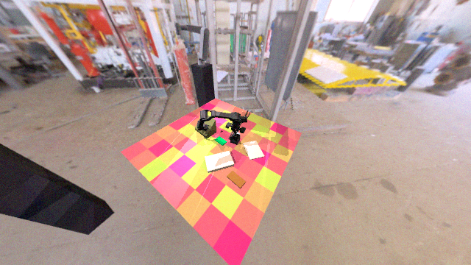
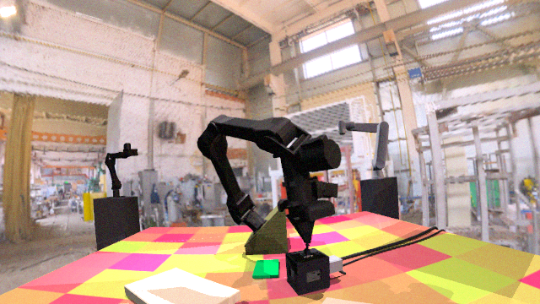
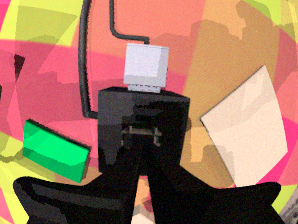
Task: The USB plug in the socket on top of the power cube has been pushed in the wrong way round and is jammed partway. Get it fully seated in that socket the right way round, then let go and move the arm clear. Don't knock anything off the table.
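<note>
USB plug (image 3: 141, 132): sitting in the socket on top of the power cube, gripped right at the fingertips. It looks low against the cube's top, but it's too small and dark to tell which way round it faces or if it's fully home.

Power cube (image 2: 308, 270): black box standing upright on the surface, with a pale adapter block (image 2: 336, 263) plugged into its side and two dark cables (image 2: 392, 244) running off toward the far edge.

Hand (image 2: 307, 244): pointing straight down over the cube, fingers pinched nearly together and clamped on the plug. So it's got hold of it, not just hovering.

Done so far: my read is the grab is made and the hand is working the plug at the socket. Can't call whether the flip has happened.

Left to do: confirm the right orientation, press it all the way down, let go, lift the arm clear.

Neighbours: green block (image 2: 267, 268) just beside the cube, a white book (image 2: 181, 291) nearer the camera, a white sheet (image 1: 253, 149) and a brown card (image 1: 235, 179) further out. Everything's well in from the surface (image 1: 235, 235) edges as far as I can see.

Watch out for: the green block and those cables when the arm pulls away.
</note>
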Action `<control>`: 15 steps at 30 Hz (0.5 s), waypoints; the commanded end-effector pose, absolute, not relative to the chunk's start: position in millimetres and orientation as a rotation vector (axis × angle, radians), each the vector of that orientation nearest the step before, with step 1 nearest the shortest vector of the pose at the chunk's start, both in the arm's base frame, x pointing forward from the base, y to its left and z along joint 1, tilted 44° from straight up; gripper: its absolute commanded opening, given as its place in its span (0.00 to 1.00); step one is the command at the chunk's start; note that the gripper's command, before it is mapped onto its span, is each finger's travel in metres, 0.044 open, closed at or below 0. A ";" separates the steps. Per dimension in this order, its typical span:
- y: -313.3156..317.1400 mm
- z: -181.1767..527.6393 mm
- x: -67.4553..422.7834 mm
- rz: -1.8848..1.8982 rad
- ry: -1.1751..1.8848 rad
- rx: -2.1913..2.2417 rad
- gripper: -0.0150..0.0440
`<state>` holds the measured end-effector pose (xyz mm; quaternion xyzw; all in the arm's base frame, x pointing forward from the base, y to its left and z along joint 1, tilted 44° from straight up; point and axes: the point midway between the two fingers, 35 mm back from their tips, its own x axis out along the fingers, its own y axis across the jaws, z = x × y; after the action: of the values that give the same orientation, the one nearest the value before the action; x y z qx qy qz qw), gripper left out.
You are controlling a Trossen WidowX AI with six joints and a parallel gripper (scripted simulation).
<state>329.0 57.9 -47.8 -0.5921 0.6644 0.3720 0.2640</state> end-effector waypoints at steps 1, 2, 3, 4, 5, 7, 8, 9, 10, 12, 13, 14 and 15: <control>55.4 -48.6 329.2 1.005 1.800 -1.604 0.25; 55.4 -48.6 329.2 1.005 1.800 -1.604 0.25; 55.4 -48.6 329.2 1.005 1.800 -1.604 0.25; 55.4 -48.6 329.2 1.005 1.800 -1.604 0.25; 55.4 -48.6 329.2 1.005 1.800 -1.604 0.25; 55.4 -48.6 329.2 1.005 1.800 -1.604 0.25; 55.4 -48.6 329.2 1.005 1.800 -1.604 0.25; 55.4 -48.6 329.2 1.005 1.800 -1.604 0.25; 55.4 -48.6 329.2 1.005 1.800 -1.604 0.25; 55.4 -48.6 329.2 1.005 1.800 -1.604 0.25; 57.9 -47.8 328.9 1.006 1.796 -1.600 0.30; 57.9 -47.8 328.9 1.006 1.796 -1.600 0.34; 57.9 -47.8 328.9 1.006 1.796 -1.600 0.39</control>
<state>328.8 57.8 -48.1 -0.5918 0.6646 0.3721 0.2638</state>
